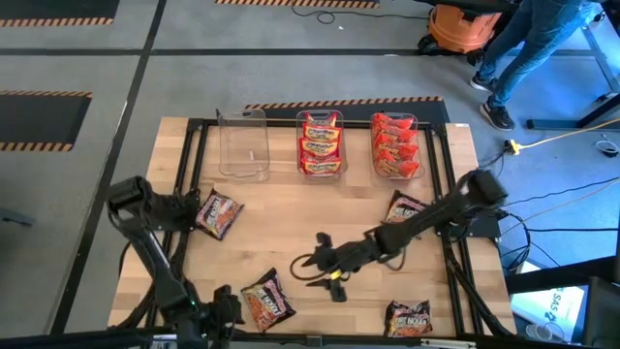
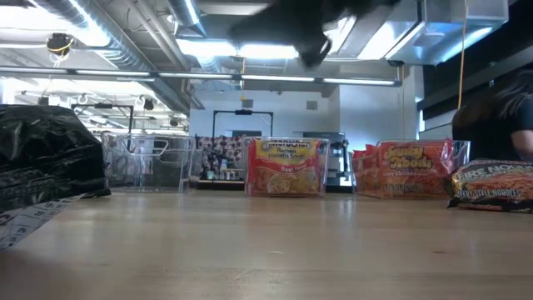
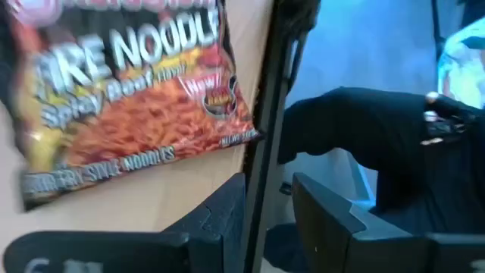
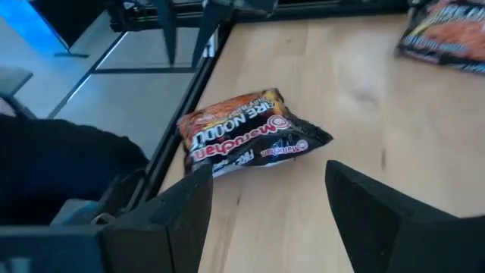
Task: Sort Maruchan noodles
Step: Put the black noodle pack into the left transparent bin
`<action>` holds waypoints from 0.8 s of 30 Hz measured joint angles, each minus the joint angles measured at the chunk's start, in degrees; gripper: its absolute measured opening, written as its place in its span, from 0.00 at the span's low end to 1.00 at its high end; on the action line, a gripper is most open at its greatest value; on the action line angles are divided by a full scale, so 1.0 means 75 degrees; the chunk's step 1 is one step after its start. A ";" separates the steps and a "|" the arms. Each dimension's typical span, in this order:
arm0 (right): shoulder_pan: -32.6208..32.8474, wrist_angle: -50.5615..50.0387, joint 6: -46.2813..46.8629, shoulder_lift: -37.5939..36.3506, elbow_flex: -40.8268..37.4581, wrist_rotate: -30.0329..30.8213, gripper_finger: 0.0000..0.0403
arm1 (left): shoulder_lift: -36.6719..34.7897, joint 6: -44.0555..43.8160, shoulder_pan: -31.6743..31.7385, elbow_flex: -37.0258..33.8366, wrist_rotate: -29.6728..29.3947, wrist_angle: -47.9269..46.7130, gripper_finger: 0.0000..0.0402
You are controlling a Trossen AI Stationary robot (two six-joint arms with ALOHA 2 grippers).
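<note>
From above, the right gripper (image 1: 312, 269) hangs over the middle of the wooden table (image 1: 291, 223), fingers spread and holding nothing. Dark noodle packets lie loose: one at nine o'clock (image 1: 217, 213), one at six just beside the left gripper (image 1: 186, 211), one at five (image 1: 408, 317), one at three (image 1: 406, 207). At twelve stand three clear bins: an empty one (image 1: 243, 143), one with orange-yellow packets (image 1: 321, 143), one with red packets (image 1: 395, 145). At table level those bins line the far edge, a dark packet (image 2: 493, 185) at three. The left wrist camera shows a dark packet (image 3: 132, 98) ahead of its fingers (image 3: 333, 220); whether they are spread I cannot tell. The right wrist camera shows wide-apart fingers (image 4: 163, 220) with a dark packet (image 4: 246, 133) beyond them.
</note>
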 joint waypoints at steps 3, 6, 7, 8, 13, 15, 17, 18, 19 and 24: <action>-0.0019 0.0826 0.0310 0.0667 0.0011 -0.0082 0.58 | 0.0556 -0.0030 0.0069 0.0000 0.0045 0.0335 0.26; -0.0024 0.1261 0.0684 0.1138 0.0017 -0.0207 0.58 | 0.0889 -0.0046 0.0280 0.0000 -0.0161 0.0218 0.26; -0.0023 0.1255 0.0898 0.1223 0.0017 -0.0217 0.58 | 0.0931 -0.0029 0.0362 -0.0004 -0.0317 0.0114 0.26; -0.0026 0.1244 0.1144 0.1278 0.0017 -0.0255 0.58 | 0.0940 0.0010 0.0455 -0.0006 -0.0499 0.0007 0.26; -0.0222 0.0894 0.2474 0.1273 0.0017 -0.0400 0.58 | 0.0975 0.0331 0.1018 -0.0006 -0.0965 -0.0610 0.26; -0.0313 0.0728 0.2907 0.1207 0.0020 -0.0493 0.60 | 0.0974 0.0711 0.1221 -0.0006 -0.0742 -0.0566 0.26; -0.0421 0.0583 0.3414 0.1190 0.0040 -0.0755 0.65 | 0.0972 0.1065 0.1351 -0.0006 -0.0466 -0.0569 0.26; -0.0479 0.0430 0.3714 0.1192 0.0038 -0.0905 0.68 | 0.0966 0.1205 0.1413 -0.0006 -0.0312 -0.0575 0.26; -0.0525 0.0265 0.4006 0.1193 0.0032 -0.1076 0.71 | 0.0920 0.1337 0.1452 -0.0006 -0.0178 -0.0623 0.26; -0.0519 -0.0267 0.4924 0.1196 0.0020 -0.1294 0.85 | 0.0472 0.1732 0.1443 -0.0003 0.0222 -0.1094 0.26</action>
